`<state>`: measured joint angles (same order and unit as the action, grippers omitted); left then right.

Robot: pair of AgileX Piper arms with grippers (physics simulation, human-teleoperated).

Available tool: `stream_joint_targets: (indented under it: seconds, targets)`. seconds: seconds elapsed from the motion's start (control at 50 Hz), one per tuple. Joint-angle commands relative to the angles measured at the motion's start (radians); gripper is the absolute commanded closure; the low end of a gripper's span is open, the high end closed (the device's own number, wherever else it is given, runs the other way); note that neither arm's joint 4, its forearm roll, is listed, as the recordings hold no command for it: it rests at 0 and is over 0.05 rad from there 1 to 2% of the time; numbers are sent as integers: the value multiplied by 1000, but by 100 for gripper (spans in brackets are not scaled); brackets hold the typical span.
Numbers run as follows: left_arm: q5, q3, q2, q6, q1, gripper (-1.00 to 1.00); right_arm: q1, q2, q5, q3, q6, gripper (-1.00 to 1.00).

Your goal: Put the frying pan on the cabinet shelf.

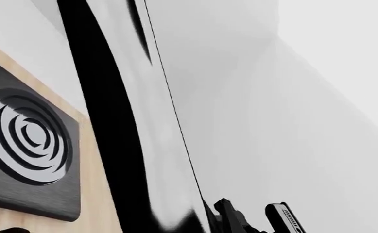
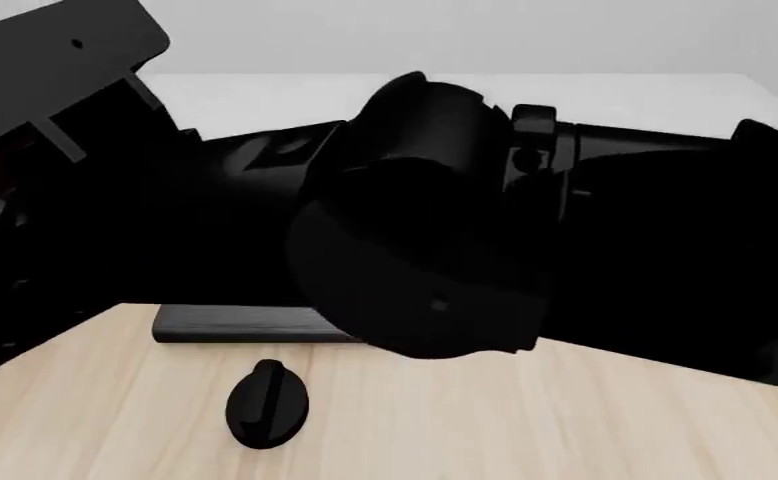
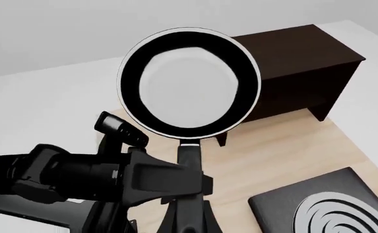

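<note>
The frying pan (image 3: 189, 82) hangs in the air, seen face-on in the right wrist view, with a black rim and a pale inside. Its long handle (image 3: 190, 165) runs back between the fingers of my right gripper (image 3: 190, 216), which is shut on it. Behind the pan stands the dark brown cabinet (image 3: 293, 68) with its flat top board. My left arm (image 3: 78, 179) reaches in beside the handle. In the left wrist view the pan's glossy rim (image 1: 105, 136) fills the near field, and my left gripper (image 1: 254, 221) shows two fingertips apart with nothing between them.
The square black burner plate (image 3: 325, 208) with silver rings lies on the light wooden tabletop (image 3: 273, 160); it also shows as burner plate (image 1: 27, 141). A small black knob (image 2: 269, 403) lies near the table's front. The dark arms (image 2: 429, 250) block most of the front view.
</note>
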<state>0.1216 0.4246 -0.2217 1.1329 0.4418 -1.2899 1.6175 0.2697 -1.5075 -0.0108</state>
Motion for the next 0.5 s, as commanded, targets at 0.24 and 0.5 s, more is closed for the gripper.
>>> stream_joint_targets:
  seconds: [0.24,0.5]
  targets:
    - [-9,-30,-9,10,1,-100,-54,-23,-17,-23,-7,100]
    - [-19,-43,-8,15,-2,-100,-68,-31,-25,-12,-12,100]
